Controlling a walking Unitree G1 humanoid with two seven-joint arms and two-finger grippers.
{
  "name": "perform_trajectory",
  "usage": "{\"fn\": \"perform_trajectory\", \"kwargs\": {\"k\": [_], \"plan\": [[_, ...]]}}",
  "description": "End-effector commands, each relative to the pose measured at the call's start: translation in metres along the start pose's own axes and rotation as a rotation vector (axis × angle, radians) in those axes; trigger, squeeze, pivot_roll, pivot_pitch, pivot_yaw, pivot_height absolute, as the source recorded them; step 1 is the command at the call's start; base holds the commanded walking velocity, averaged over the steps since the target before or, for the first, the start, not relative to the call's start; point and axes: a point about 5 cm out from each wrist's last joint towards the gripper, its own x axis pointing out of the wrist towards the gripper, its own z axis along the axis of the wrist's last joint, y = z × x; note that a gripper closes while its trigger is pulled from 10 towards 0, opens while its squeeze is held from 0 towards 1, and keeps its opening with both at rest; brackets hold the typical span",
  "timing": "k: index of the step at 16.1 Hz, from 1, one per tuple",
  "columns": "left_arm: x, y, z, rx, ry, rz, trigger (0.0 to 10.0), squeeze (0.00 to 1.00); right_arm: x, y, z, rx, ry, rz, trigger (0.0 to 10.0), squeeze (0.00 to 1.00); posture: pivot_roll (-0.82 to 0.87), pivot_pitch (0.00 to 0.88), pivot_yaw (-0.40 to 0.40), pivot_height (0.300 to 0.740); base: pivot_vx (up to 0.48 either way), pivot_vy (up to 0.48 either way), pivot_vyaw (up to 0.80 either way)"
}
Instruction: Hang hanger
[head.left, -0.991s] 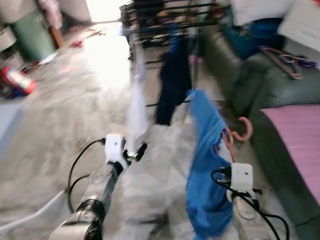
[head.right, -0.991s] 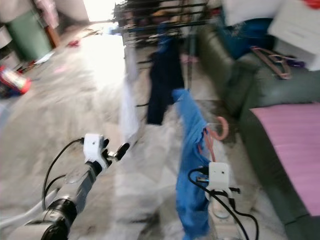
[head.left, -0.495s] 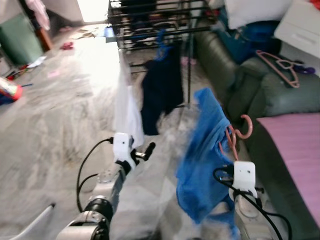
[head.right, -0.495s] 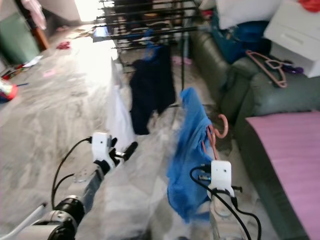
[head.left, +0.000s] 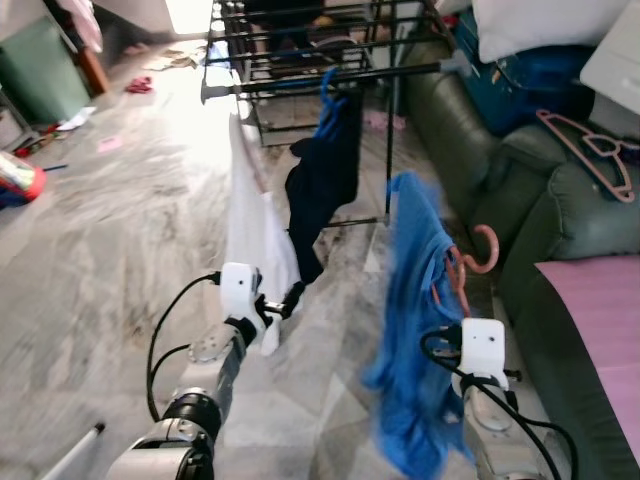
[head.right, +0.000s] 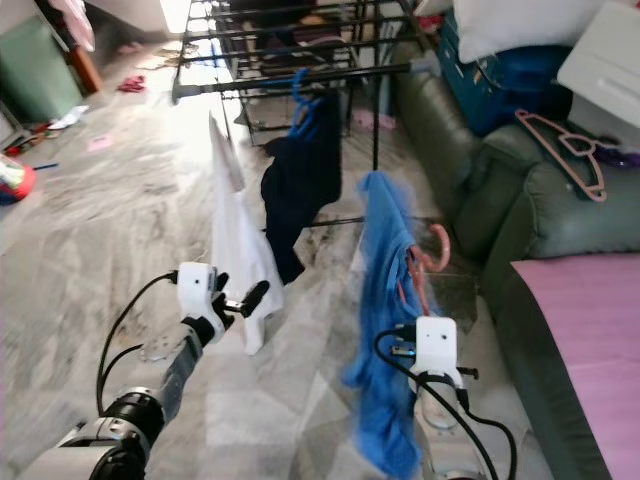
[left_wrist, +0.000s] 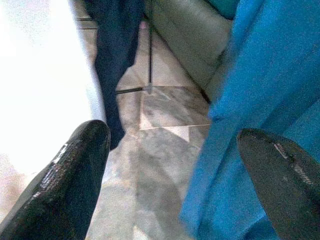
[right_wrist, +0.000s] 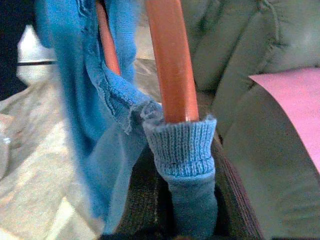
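The hanger (head.left: 470, 262) is smooth salmon-pink plastic with a rounded hook curling up and to the right; a bright blue knit garment (head.left: 412, 340) drapes from it in soft folds, hanging low toward the marbled grey tile floor (head.left: 110, 230). In the right wrist view the hanger's round shaft (right_wrist: 170, 60) rises from a ribbed blue cuff (right_wrist: 182, 147) gripped between the dark pads, so the right claw (head.left: 468, 352) is closed on the hanger, holding it upright in front of the green leather sofa (head.left: 560, 215). The left claw (head.left: 283, 303) is raised with its two blunt black fingers (left_wrist: 65, 185) spread wide and holding nothing. Beyond stands a black metal drying rack (head.left: 310, 75) carrying a white cloth (head.left: 255, 235) and a dark navy garment (head.left: 322, 190). Another pink hanger (head.left: 590, 150) lies on the sofa arm.
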Motion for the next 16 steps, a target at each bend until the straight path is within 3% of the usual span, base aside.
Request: {"fn": "perform_trajectory", "kwargs": {"k": [1, 6, 12, 16], "plan": [[0.0024, -0.0035, 0.0013, 0.002, 0.004, -0.014, 10.0, 0.00, 0.0013, -0.0075, 0.0033, 0.003, -0.014, -0.025, 10.0, 0.00, -0.10, 0.097, 0.054, 0.740, 0.394, 0.000, 0.00], [0.0041, -0.0057, 0.0020, 0.003, 0.008, -0.022, 10.0, 0.00, 0.0019, -0.0056, 0.0051, 0.004, -0.019, -0.017, 10.0, 0.00, -0.10, 0.092, 0.061, 0.740, 0.396, 0.245, 0.00], [0.0054, -0.0058, 0.0032, 0.004, 0.013, -0.024, 10.0, 0.00, 0.0010, -0.0054, 0.0044, 0.017, -0.017, -0.023, 10.0, 0.00, -0.11, 0.086, 0.070, 0.740, 0.407, 0.251, 0.58], [0.0062, -0.0086, 0.0019, 0.009, 0.022, -0.038, 10.0, 0.00, 0.0019, -0.0076, 0.0036, 0.028, -0.007, -0.052, 10.0, 0.00, -0.11, 0.082, 0.073, 0.740, 0.399, 0.204, 0.00]]}}
